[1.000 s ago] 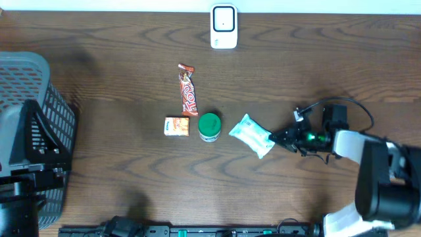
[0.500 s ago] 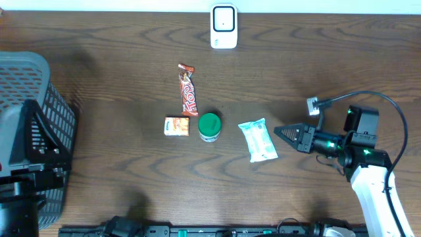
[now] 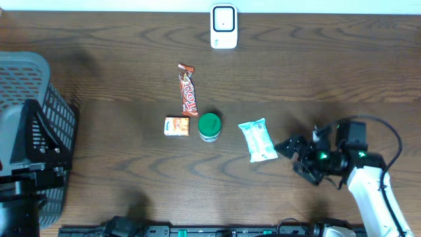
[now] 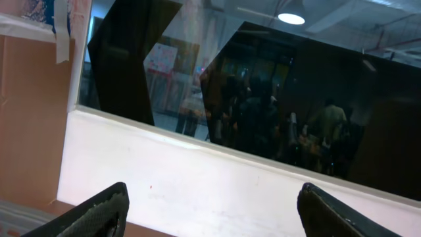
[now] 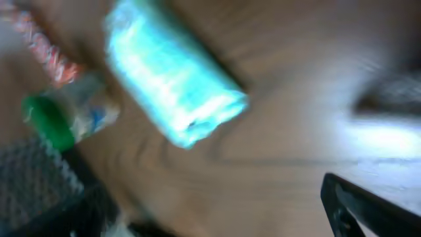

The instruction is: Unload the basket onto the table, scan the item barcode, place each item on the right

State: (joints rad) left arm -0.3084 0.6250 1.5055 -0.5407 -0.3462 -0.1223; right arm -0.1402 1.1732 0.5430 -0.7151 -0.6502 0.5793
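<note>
1. Overhead view: a dark wooden table [image 3: 131, 52]. A white barcode scanner [image 3: 223, 27] stands at the far edge, in the middle. Near the table's centre lie a candy bar [image 3: 188, 90], a small orange box [image 3: 176, 126] and a green-lidded tub [image 3: 209, 127]; the tub is just right of the box. The pale blue wipes packet [image 3: 258, 140] lies flat on the table, right of the tub and apart from it. The right gripper [image 3: 297, 158] sits just right of the packet with its jaws spread and nothing between them; I cannot tell whether a fingertip touches the packet. A grey mesh basket [image 3: 39, 99] stands at the left edge.

2. Left wrist view: the left gripper [image 4: 220, 214] points up at a white wall [image 4: 197, 191] and a dark window [image 4: 263, 99]. Its two fingertips show in the bottom corners, wide apart and holding nothing.

3. Right wrist view: the picture is heavily blurred. The blue packet lies on the wood at upper left of centre, not held. The green-lidded tub and the candy bar are at the left edge. Two dark fingers show, at bottom left and bottom right, well apart from the packet.
</note>
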